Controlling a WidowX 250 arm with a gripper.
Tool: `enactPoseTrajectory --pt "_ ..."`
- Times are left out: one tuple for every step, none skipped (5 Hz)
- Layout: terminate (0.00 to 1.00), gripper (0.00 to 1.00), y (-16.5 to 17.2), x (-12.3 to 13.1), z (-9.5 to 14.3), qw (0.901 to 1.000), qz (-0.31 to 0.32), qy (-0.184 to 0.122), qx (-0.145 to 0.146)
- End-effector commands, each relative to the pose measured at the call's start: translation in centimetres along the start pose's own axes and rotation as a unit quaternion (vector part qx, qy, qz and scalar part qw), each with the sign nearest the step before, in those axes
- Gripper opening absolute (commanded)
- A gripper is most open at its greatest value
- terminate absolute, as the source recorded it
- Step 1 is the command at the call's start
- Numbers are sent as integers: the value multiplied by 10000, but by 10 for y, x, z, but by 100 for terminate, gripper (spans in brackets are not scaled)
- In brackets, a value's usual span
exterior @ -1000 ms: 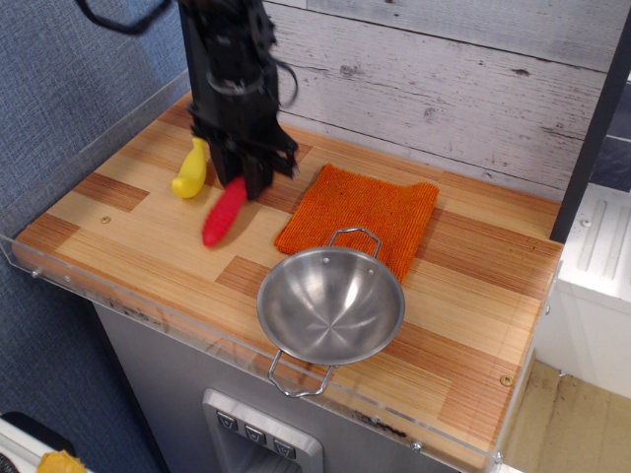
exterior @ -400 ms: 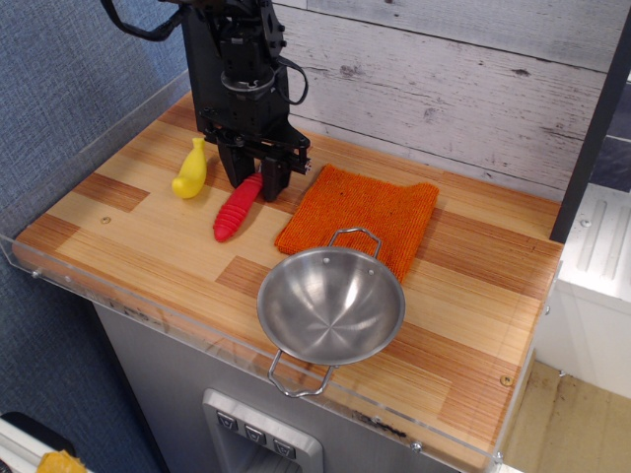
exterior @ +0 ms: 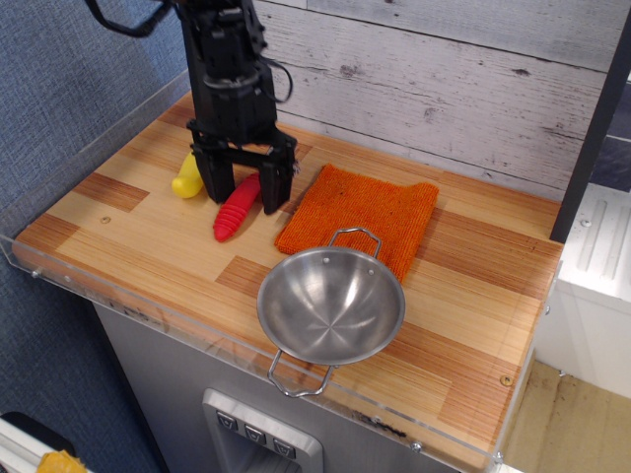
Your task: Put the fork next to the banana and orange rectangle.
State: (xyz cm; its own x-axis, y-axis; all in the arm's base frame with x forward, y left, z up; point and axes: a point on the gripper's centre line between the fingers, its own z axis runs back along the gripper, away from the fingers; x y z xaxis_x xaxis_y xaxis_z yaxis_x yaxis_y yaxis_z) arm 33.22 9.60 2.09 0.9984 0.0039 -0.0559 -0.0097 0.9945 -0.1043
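Gripper [exterior: 247, 192] stands spread open astride the fork [exterior: 237, 208], apparently released between banana [exterior: 186, 179] beside it and orange cloth [exterior: 360, 217]

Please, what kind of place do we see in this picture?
Probably a toy kitchen set up for robot tests. A small wooden counter stands against a whitewashed plank wall, with a clear plastic guard along its edge. On it lie a steel bowl, an orange cloth, a toy banana and a fork.

The robot arm [exterior: 229, 69] is all black and blocky, with black cables looping off its sides, ending in a two-pronged black tool [exterior: 246, 189].
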Motion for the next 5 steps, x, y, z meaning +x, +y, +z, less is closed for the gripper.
enactPoseTrajectory --pt "0 100 -6 -3 120 9959 79 -753 503" --pt "0 100 -12 -10 142 9940 -111 -634 890" --pt "0 100 -12 -10 142 9940 -111 -634 890" --pt "0 100 -12 -10 142 9940 -111 -634 890" --pt "0 100 -12 -10 142 9940 -111 -634 890"
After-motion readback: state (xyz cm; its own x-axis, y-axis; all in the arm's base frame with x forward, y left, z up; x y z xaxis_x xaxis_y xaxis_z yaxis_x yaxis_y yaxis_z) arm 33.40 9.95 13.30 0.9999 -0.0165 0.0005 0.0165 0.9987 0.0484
